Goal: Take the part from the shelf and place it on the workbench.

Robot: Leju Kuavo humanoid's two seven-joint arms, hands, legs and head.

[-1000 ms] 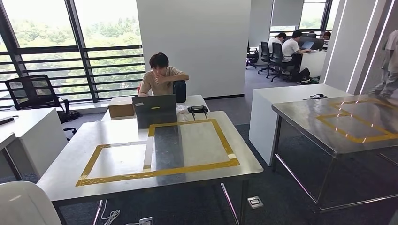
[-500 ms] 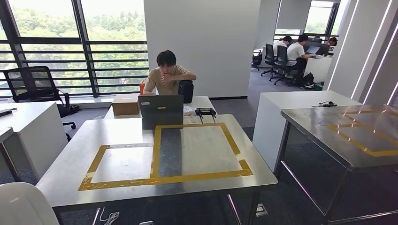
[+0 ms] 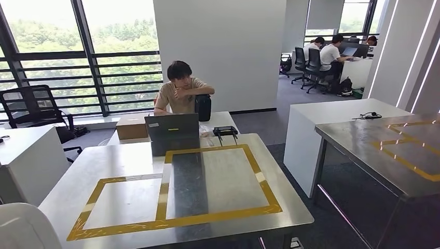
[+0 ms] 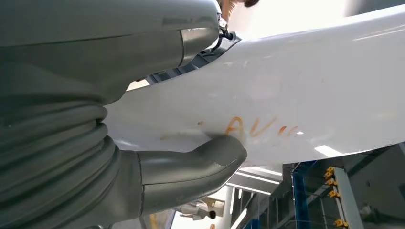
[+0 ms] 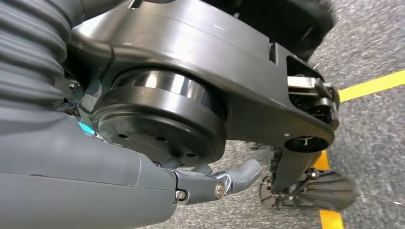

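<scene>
A large white smooth part (image 3: 23,228) shows at the lower left corner of the head view, in front of the steel workbench (image 3: 129,155). The left wrist view shows the same white part (image 4: 296,86), with faint orange letters, lying across my left hand (image 4: 157,143). The grey thumb (image 4: 200,162) presses against its underside. The workbench top bears two rectangles of yellow tape (image 3: 264,192). My right hand (image 5: 143,186) hangs low over grey carpet, one dark finger (image 5: 234,177) stretched out, nothing in it.
A person sits behind a grey laptop (image 3: 172,132) at the bench's far edge, beside a cardboard box (image 3: 131,126) and a black device (image 3: 225,130). A second steel table (image 3: 373,145) stands to the right across an aisle. A white desk (image 3: 26,150) stands at the left.
The whole picture has shifted, so the camera moved: the workbench now looks nearer and larger. The white part stays at the lower left corner.
</scene>
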